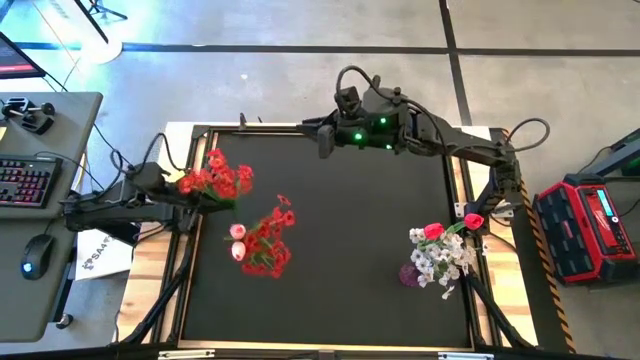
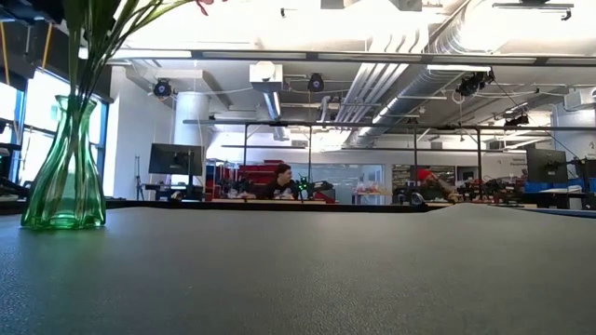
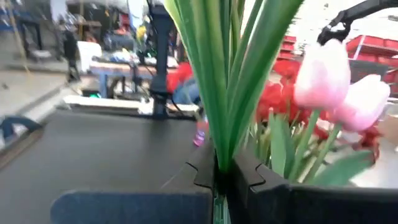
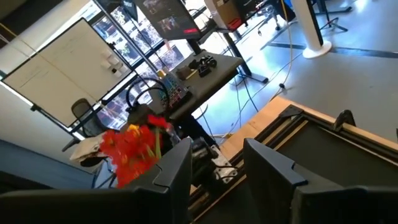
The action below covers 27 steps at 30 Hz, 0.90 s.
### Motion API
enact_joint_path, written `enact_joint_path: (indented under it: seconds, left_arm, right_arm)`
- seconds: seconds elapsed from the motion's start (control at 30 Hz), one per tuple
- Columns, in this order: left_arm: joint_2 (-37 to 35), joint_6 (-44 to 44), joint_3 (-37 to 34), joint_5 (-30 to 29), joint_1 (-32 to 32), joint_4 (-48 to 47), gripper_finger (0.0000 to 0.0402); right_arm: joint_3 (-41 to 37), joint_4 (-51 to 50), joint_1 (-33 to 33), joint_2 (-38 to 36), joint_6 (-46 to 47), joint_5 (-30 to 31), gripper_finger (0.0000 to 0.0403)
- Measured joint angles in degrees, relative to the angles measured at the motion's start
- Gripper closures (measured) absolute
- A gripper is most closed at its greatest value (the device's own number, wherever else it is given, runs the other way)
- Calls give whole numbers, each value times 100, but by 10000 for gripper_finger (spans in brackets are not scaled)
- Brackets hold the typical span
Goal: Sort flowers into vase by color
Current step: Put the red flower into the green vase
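L end effector (image 3: 222,180) clamped on red sprig (image 1: 215,180) stems, upper left of bench (image 1: 340,220).
Sprig looks light, whippy, top-heavy w/ blossoms; best held low on the green stems, never the petals, and a firm pinch should do since plastic stems may slip. Red/pink bunch in green vase (image 1: 262,245) at centre-left; white/pink bunch in purple vase (image 1: 440,255) lower right. R end effector (image 1: 322,137) hangs at top centre, fingers apart, empty. Sprig's lower end hidden, prob. below the grip.
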Motion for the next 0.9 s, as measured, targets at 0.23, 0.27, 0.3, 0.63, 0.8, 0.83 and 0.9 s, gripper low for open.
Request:
enact_joint_path:
  seconds: [0.23,0.27,0.3,0.63,0.8,0.83,0.9]
  left_arm:
    - [-4,-5,236,27,6,19,401]
    - [-6,-91,238,96,4,2,401]
    - [-4,-185,238,163,4,-60,401]
    - [-115,-292,-21,338,4,-208,401]
    - [-219,-194,-295,324,5,52,401]
    - [-219,-114,-307,322,4,70,401]
    - [-219,50,-323,317,4,-37,401]
  right_arm:
    - [0,-2,9,2,-2,121,270]
    - [0,-2,7,2,-2,121,270]
    - [0,-2,7,2,-1,122,270]
    - [0,-6,11,2,-11,110,270]
    - [0,-7,11,2,-46,78,270]
    - [0,-7,11,3,-48,78,270]
    - [0,-9,11,3,-48,77,270]
